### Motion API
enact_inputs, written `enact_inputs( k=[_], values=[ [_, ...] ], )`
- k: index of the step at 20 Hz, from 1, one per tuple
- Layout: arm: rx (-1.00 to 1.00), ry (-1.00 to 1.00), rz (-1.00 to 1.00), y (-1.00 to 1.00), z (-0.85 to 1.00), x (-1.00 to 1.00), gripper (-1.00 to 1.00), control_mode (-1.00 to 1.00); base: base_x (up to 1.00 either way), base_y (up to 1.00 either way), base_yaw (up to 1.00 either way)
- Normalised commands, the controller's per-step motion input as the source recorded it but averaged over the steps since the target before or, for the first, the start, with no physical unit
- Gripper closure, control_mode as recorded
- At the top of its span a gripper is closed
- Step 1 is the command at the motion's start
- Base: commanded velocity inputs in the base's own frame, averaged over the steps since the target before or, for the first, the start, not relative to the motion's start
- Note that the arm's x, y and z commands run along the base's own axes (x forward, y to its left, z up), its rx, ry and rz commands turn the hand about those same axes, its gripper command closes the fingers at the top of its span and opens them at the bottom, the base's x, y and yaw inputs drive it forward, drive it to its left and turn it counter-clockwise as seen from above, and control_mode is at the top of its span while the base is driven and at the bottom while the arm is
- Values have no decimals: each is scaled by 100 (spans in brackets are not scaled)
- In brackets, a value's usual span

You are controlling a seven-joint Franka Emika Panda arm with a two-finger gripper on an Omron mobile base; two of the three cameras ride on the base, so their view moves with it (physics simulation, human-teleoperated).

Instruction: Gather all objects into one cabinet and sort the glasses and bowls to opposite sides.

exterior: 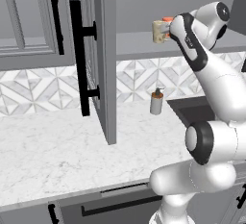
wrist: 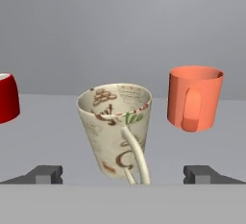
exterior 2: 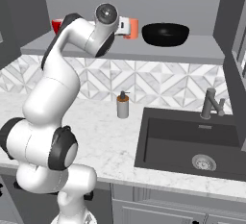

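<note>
A: Mug check first. We log the beige mug (wrist: 117,131) upright on the cabinet shelf (exterior 2: 192,50), dead centre in the hand view, handle turned toward us. The gripper (wrist: 124,174) has its two tips spread wide, one on each side of the mug base, clamped on nothing.

B: Neighbours? We see the orange cup (wrist: 194,104) just beside it on one side and the red mug (wrist: 7,98) on the other, at the frame edge. The black bowl (exterior 2: 165,33) sits further along the same shelf, beyond the orange cup.

A: Agreed. So cups cluster at one end, bowl at the other. We cannot locate the red bowl from these views.

B: Risks, as we judge them: the tips flank the mug closely, so a sideways drift of the hand could tip it into the orange cup. A backward pull with the handle snagged on a tip could drag it off the shelf edge.

A: Also the open cabinet door (exterior: 103,59) hangs near the arm; a wide swing could strike it.

B: Surroundings: shelf is plain grey, flat, no lip that we can see. Below it, patterned tile backsplash, a white marble worktop (exterior: 53,155), a soap dispenser (exterior 2: 123,106) and a dark sink (exterior 2: 192,143) with a faucet (exterior 2: 211,104).
</note>
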Motion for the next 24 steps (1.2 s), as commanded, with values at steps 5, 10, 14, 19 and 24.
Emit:
enact_inputs(
  k=[5, 10, 14, 19, 24],
  values=[
    [-3, 0, 0, 0, -7, 16, -100, -100, 0, 0, 0],
    [-3, 0, 0, 0, -3, 9, -100, -100, 0, 0, 0],
    [-1, 0, 0, 0, -3, 9, -100, -100, 0, 0, 0],
    [-2, 0, 0, 2, -11, 11, -100, -100, 0, 0, 0],
    [-3, 0, 0, 6, -19, 6, -100, -100, 0, 0, 0]
  ],
)
